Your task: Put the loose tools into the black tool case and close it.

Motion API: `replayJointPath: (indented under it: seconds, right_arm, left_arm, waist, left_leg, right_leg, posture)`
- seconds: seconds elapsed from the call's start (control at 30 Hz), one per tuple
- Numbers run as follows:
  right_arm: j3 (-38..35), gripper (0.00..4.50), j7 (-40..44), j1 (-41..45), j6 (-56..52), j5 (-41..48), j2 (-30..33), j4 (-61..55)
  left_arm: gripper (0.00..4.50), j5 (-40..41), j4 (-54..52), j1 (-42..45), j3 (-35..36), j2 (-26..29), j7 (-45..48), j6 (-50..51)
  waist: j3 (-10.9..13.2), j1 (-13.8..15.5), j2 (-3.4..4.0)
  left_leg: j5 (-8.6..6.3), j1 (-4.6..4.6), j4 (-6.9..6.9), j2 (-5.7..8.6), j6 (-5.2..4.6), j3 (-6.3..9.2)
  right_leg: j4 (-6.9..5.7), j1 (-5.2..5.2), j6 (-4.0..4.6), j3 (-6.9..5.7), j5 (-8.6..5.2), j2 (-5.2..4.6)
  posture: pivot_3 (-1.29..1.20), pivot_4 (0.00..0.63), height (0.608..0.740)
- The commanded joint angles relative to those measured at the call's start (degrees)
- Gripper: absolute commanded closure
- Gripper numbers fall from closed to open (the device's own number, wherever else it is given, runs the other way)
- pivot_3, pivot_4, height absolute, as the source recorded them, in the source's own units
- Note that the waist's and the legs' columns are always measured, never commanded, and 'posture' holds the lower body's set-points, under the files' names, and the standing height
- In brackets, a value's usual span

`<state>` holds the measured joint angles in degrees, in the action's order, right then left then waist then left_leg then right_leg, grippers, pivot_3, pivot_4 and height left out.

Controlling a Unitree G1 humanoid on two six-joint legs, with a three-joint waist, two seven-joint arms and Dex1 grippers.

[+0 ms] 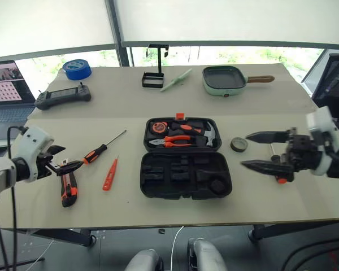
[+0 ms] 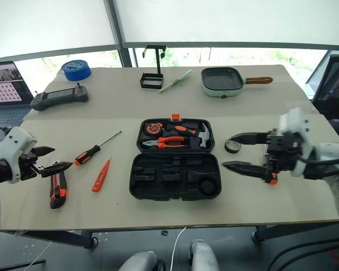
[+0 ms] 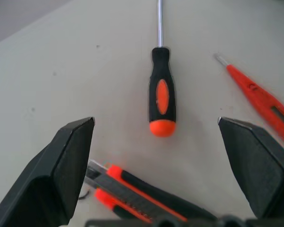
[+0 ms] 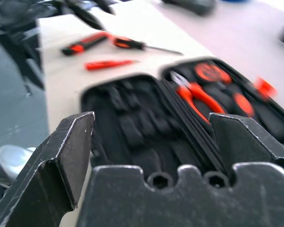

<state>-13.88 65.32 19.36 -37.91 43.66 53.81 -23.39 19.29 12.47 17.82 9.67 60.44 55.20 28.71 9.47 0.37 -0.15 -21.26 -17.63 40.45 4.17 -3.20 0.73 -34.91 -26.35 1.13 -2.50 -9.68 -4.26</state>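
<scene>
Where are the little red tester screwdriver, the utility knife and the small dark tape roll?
tester screwdriver (image 1: 109, 175): left eye view, middle of its red body.
utility knife (image 1: 69, 189): left eye view, middle of its handle.
small dark tape roll (image 1: 239, 144): left eye view, its rim.

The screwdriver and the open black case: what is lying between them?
A slim orange tester screwdriver lies between the screwdriver and the black tool case, seen in both eye views.

Head stereo pair looking down over the table (image 1: 56, 203), wrist cameras close, both sharing the screwdriver (image 3: 161, 92)
</scene>
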Motion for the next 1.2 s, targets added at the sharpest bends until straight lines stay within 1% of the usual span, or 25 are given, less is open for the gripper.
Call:
replayJointPath:
  seconds: [0.03,0.13,0.23,0.4,0.47,0.5,0.57,0.67,0.7,0.77,0.8,0.87,1.0,1.07,1.1,1.2]
  right_arm:
    - [2.0,0.02,-3.2,3.6,-1.5,2.4,-1.4,-4.8]
    - [3.9,0.02,-4.3,4.2,-1.7,2.4,-2.6,-6.0]
    - [5.8,0.02,-5.0,3.6,-0.6,0.8,-3.4,-6.0]
    - [8.0,0.02,-6.4,3.0,0.7,-0.9,-4.9,-6.6]
    - [8.5,0.00,-6.9,3.5,0.9,-1.0,-5.6,-6.9]
    - [8.6,0.00,-7.2,3.7,0.9,-1.0,-5.9,-7.1]
    - [8.7,0.00,-7.7,4.1,0.8,-1.1,-6.2,-7.3]
    - [8.7,0.00,-8.0,3.6,1.5,-2.2,-6.1,-7.5]
    - [8.5,0.00,-8.0,3.3,1.6,-2.4,-6.1,-7.5]
    - [7.8,0.00,-8.1,2.4,1.8,-2.5,-5.6,-7.8]
    - [7.1,0.00,-8.1,1.5,2.0,-2.9,-5.2,-8.0]
    - [6.4,0.00,-8.2,0.2,2.6,-3.6,-4.6,-8.1]
    - [4.0,0.00,-9.3,-2.9,3.0,-4.2,-4.1,-7.9]
    - [1.8,0.00,-9.3,-5.9,2.9,-4.2,-3.5,-8.2]
    - [0.9,0.00,-9.2,-7.2,2.8,-4.2,-3.2,-8.3]
    - [-0.9,0.00,-8.9,-9.9,1.7,-3.2,-2.0,-8.6]
  left_arm:
    - [0.00,-3.4,9.4,7.8,-4.5,-1.0,5.8,-5.5]
    - [0.00,-5.5,15.4,13.1,-7.7,-3.2,9.2,-8.5]
    - [0.00,-7.9,19.9,17.0,-10.2,-5.5,10.3,-11.2]
    - [0.00,-12.6,27.2,21.8,-13.4,-9.2,9.3,-14.0]
    - [0.53,-14.0,30.0,23.9,-14.2,-10.9,8.8,-15.1]
    - [0.67,-14.4,31.0,24.6,-14.5,-11.8,9.3,-16.3]
    - [1.47,-15.0,33.3,25.9,-14.7,-13.2,9.8,-18.4]
    - [2.45,-16.2,36.6,27.6,-14.6,-14.6,8.8,-21.3]
    - [2.94,-16.4,37.6,28.1,-14.5,-14.8,8.4,-22.2]
    - [3.44,-16.4,39.0,29.3,-13.7,-14.8,7.7,-24.2]
    - [3.62,-15.3,38.3,29.9,-12.6,-14.4,9.0,-25.6]
    - [3.62,-13.5,36.6,30.6,-11.0,-13.8,11.2,-26.9]
    - [3.62,-5.5,23.1,32.3,-7.0,-13.6,18.2,-20.9]
    - [3.62,-3.6,13.7,34.0,-10.2,-15.3,22.6,-16.9]
    - [3.62,-4.2,10.3,34.5,-12.6,-16.5,23.8,-16.1]
    - [3.62,-7.9,5.2,33.7,-19.0,-18.7,26.6,-18.2]
  waist:
    - [0.0,0.1,-0.09]
    - [0.0,0.1,-0.15]
    - [0.0,0.1,-0.18]
    - [0.0,0.1,-0.22]
    - [0.0,0.2,-0.22]
    - [0.0,0.2,-0.22]
    - [0.0,0.2,-0.25]
    - [0.0,0.4,-0.27]
    - [0.0,0.4,-0.27]
    - [0.0,0.3,-0.28]
    - [0.0,0.3,-0.30]
    - [0.0,0.4,-0.40]
    - [0.0,0.5,-0.57]
    - [0.0,0.7,-0.58]
    - [0.0,0.9,-0.58]
    - [-0.1,0.8,-0.52]
  left_leg:
    - [0.01,-0.02,0.03,0.02,-0.01,0.01]
    - [0.01,-0.38,0.40,0.03,-0.02,0.10]
    - [0.01,-0.57,0.61,0.08,-0.03,0.15]
    - [0.02,-0.63,0.89,0.07,-0.03,0.21]
    - [0.02,-0.65,0.99,0.03,-0.03,0.23]
    - [0.02,-0.66,1.04,0.02,-0.03,0.23]
    - [0.01,-0.76,1.19,-0.01,-0.04,0.36]
    - [0.01,-0.82,1.22,0.00,-0.05,0.45]
    - [0.01,-0.85,1.24,0.00,-0.05,0.48]
    - [0.01,-0.87,1.25,0.00,-0.06,0.50]
    - [0.01,-0.87,1.25,0.00,-0.06,0.51]
    - [0.01,-0.91,1.26,0.00,-0.06,0.53]
    - [0.01,-1.27,1.46,0.00,-0.06,0.65]
    - [0.02,-1.57,1.67,0.01,-0.07,0.66]
    - [0.02,-1.73,1.84,0.02,-0.07,0.71]
    - [0.02,-1.65,1.91,0.12,-0.08,0.72]
  right_leg:
    - [0.00,-0.01,0.00,-0.09,0.00,0.01]
    - [-0.01,-0.12,0.00,-0.69,0.01,-0.04]
    - [-0.03,-0.11,0.04,-1.22,0.03,-0.15]
    - [-0.10,-0.09,0.12,-1.25,0.09,-0.18]
    - [-0.11,-0.08,0.16,-1.23,0.16,-0.18]
    - [-0.15,-0.08,0.16,-1.20,0.17,-0.18]
    - [-0.16,-0.07,0.16,-1.15,0.18,-0.19]
    - [-0.15,-0.07,0.15,-1.13,0.19,-0.21]
    - [-0.15,-0.07,0.15,-1.15,0.19,-0.21]
    - [-0.14,-0.07,0.15,-1.17,0.19,-0.21]
    - [-0.14,-0.07,0.15,-1.16,0.19,-0.21]
    - [-0.14,-0.10,0.15,-1.17,0.19,-0.21]
    - [-0.17,-0.32,0.14,-1.26,0.21,-0.25]
    - [-0.17,-0.53,0.12,-1.29,0.32,-0.24]
    - [-0.19,-0.60,0.10,-1.37,0.36,-0.24]
    - [-0.15,-0.46,0.00,-1.34,0.44,-0.30]
  posture:
    - [0.00,0.150,0.740]
    - [0.00,0.150,0.740]
    - [0.00,0.150,0.740]
    - [0.00,0.150,0.740]
    - [0.00,0.150,0.740]
    - [0.00,0.150,0.740]
    - [0.00,0.150,0.740]
    - [0.00,0.150,0.740]
    - [0.00,0.150,0.740]
    - [0.00,0.150,0.740]
    - [0.00,0.150,0.740]
    - [0.00,0.150,0.740]
    - [0.00,0.150,0.740]
    - [0.00,0.150,0.740]
    - [0.00,0.150,0.740]
    - [0.00,0.150,0.740]
